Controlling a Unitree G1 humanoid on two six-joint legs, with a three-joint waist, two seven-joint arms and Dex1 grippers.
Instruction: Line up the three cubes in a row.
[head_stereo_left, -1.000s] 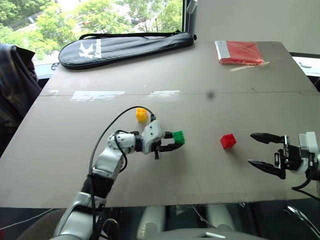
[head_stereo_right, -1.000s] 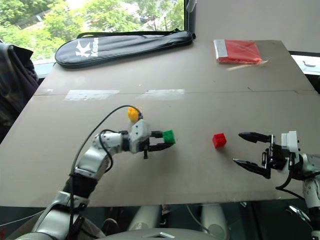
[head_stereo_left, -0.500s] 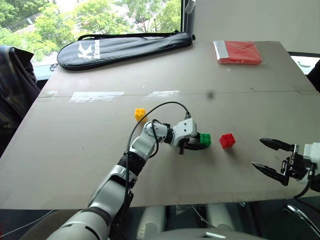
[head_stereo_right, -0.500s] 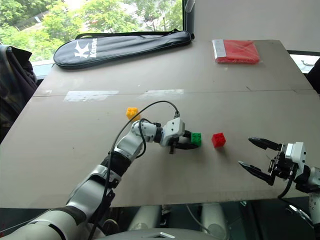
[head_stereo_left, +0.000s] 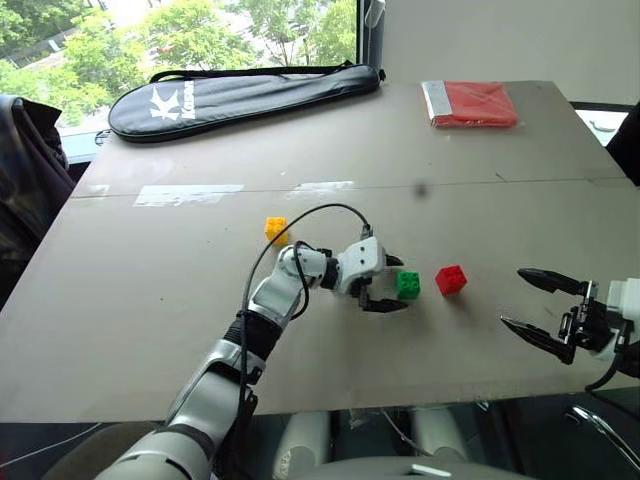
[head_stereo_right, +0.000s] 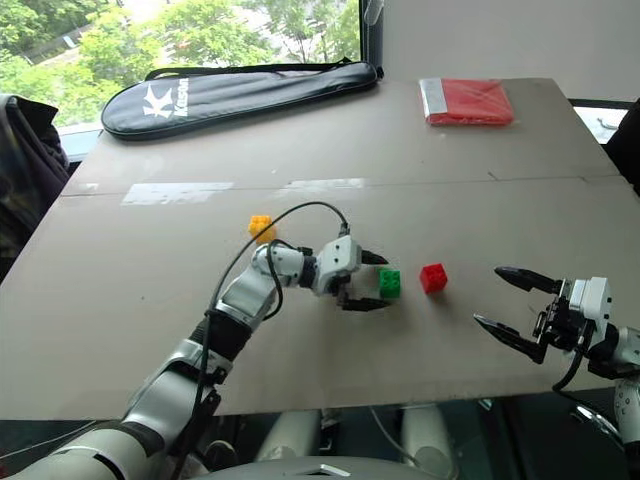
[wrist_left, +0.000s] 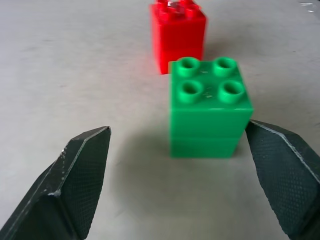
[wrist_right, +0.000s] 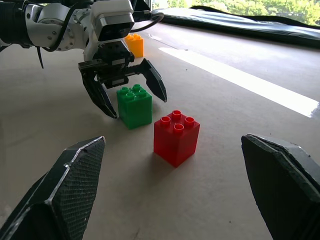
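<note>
Standing freed between the left gripper's parted jaws: green cube; right jaws apart.

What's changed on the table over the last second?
The left gripper carried the green cube rightward, set it down beside the red cube with a small gap between them, and opened, letting it go. The yellow cube, the red cube and the open right gripper stayed about as they were.

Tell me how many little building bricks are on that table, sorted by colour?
Yellow brick: 1
Green brick: 1
Red brick: 1
Total: 3
</note>
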